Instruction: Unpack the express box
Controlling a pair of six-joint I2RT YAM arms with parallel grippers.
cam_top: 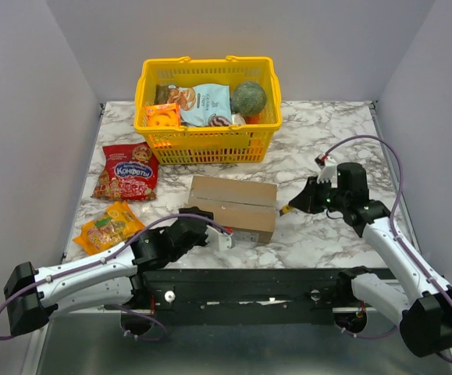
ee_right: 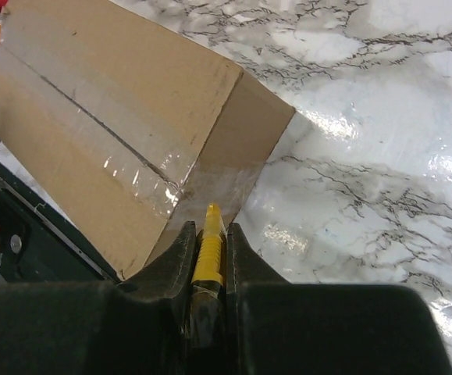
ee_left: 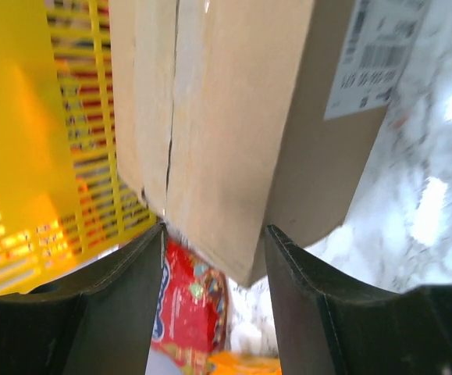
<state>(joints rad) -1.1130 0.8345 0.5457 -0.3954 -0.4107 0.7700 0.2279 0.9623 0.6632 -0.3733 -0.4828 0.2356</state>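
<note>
Mid-frame on the marble table [cam_top: 327, 141] lies the plain brown cardboard express box [cam_top: 233, 205]. Fingers apart, the left claw [ee_left: 215, 228] straddles its lower-left corner; the right claw [ee_right: 209, 230], clamped on a slim yellow cutter [ee_right: 208, 254], points at its taped right end.

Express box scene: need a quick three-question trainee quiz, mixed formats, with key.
1. True or false: the express box sits inside the yellow basket.
2. Pick one: the right hand grips A) a slim yellow tool, B) a spoon, C) nothing.
3. Fill in: the left hand, at the box's corner, has its jaws ___.
Key: 1 false, it lies on the marble table in front of the basket; 2 A; 3 open.
</note>
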